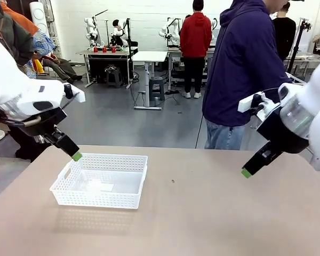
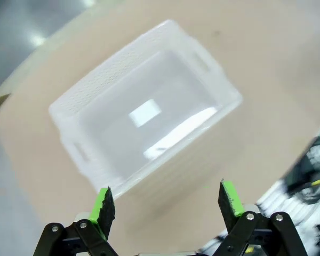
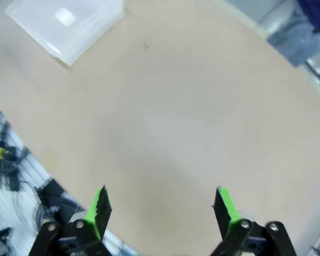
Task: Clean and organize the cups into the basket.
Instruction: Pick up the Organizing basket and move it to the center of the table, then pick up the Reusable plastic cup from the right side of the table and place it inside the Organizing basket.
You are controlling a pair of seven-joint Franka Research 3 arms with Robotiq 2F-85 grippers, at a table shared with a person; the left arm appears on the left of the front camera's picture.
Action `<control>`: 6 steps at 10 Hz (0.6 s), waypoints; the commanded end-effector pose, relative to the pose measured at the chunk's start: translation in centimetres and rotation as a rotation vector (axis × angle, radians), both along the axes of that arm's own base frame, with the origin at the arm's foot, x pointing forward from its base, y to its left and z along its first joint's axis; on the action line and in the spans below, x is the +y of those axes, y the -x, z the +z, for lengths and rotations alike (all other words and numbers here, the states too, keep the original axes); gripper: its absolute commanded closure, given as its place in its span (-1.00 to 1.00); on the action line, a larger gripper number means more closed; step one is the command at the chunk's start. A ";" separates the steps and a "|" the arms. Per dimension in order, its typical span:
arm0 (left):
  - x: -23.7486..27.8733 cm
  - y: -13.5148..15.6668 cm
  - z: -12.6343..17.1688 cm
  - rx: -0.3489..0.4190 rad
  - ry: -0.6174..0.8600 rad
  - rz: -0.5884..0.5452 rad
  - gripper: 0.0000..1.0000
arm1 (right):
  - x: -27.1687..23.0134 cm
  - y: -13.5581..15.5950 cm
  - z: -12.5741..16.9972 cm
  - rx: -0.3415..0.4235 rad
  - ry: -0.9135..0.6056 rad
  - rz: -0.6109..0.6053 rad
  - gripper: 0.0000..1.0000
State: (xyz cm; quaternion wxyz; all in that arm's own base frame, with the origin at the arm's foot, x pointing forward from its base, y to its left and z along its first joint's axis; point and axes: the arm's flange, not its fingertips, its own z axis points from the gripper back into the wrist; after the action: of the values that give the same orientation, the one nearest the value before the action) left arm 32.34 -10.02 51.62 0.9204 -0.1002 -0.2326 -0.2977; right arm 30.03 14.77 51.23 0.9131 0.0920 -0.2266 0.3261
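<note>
Looking across the surface [image 1: 213, 213], I see the white basket [image 1: 98, 198] sitting left of the middle, with my left claw [image 1: 76, 156] hanging just over its far left corner, fingers spread wide and gripping nothing. My right claw [image 1: 247, 173] hovers well apart to the right, likewise spread wide. A person [image 1: 245, 69] stands at the far edge

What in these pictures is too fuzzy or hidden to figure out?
Front view: the dark speck on the table is too small to identify.
Left wrist view: the pale patch inside the basket is blurred; sticker or glare, unclear.
Right wrist view: the basket is cut off by the top edge.
</note>
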 end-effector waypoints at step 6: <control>14.8 -4.6 -4.3 0.430 0.922 0.282 -1.00 | -19.6 -2.2 -4.7 0.383 -1.054 -0.077 -1.00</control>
State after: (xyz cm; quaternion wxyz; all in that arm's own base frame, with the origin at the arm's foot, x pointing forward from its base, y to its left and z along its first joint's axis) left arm 35.93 3.31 47.64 0.8440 -0.5112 -0.1516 -0.0580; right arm 31.97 -3.01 48.34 0.7942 0.5486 -0.2146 0.1491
